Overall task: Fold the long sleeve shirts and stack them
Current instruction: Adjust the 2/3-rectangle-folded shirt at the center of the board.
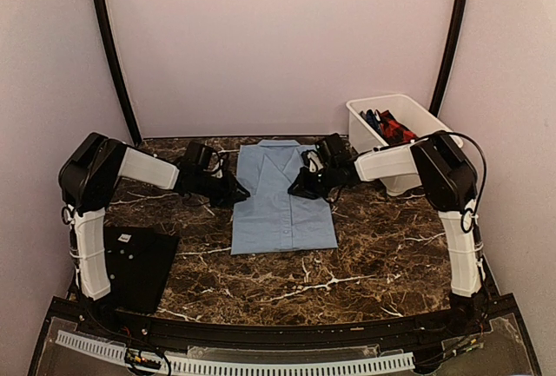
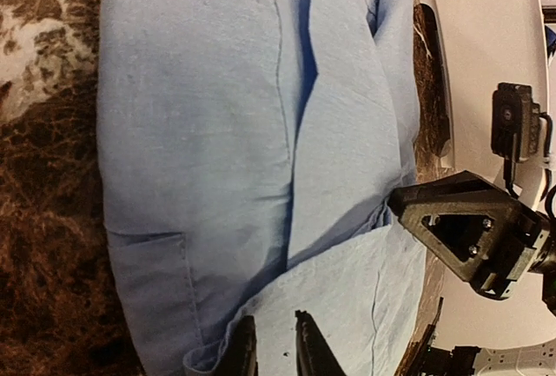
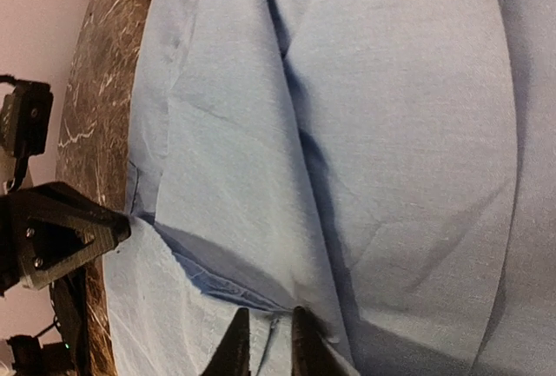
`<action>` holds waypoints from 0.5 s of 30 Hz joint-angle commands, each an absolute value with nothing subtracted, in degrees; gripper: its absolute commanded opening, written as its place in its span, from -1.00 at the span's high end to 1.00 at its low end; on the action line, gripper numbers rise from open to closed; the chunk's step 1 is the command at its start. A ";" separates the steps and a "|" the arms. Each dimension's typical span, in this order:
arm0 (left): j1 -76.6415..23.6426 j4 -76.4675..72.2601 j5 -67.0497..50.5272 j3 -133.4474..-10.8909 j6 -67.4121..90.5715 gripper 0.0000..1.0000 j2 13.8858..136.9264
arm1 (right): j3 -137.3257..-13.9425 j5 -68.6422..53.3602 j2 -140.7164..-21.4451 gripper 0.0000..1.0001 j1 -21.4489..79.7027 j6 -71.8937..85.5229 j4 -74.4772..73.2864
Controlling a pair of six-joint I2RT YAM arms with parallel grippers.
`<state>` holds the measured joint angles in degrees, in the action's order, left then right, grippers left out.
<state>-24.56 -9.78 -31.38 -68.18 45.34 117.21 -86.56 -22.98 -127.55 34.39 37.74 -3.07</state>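
The light-blue collared shirt lies button-front up in the middle of the marble table, folded to a narrow rectangle with the collar at the far end. My left gripper is at its left edge and my right gripper at its middle, facing each other. In the left wrist view my left gripper is shut on a raised flap of the shirt. In the right wrist view my right gripper pinches the shirt the same way. The sleeves are hidden.
A white bin at the back right holds red-black checked and dark blue clothes. A flat black mat lies at the near left by the left arm's base. Pink walls close in the table.
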 commanded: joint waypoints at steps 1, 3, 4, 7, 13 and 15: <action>-23.95 -7.17 -30.72 -70.54 43.02 0.69 119.00 | -89.27 -23.94 -127.94 0.52 33.46 36.33 -2.40; -23.87 -6.72 -30.51 -71.16 42.74 0.69 119.62 | -89.75 -24.06 -127.49 0.40 33.33 35.40 -2.90; -23.84 -6.61 -30.24 -71.49 42.63 0.70 119.75 | -89.81 -23.79 -127.12 0.36 33.41 34.93 -3.19; -23.59 -6.17 -30.07 -71.98 42.34 0.70 120.05 | -89.67 -23.01 -125.61 0.33 33.47 33.50 -4.42; -23.47 -3.55 -30.11 -74.63 40.45 0.70 119.38 | -87.09 -18.29 -121.31 0.31 35.35 29.64 -7.16; -23.47 -2.39 -29.48 -75.67 39.54 0.69 118.62 | -85.91 -15.98 -119.79 0.31 36.27 28.84 -7.86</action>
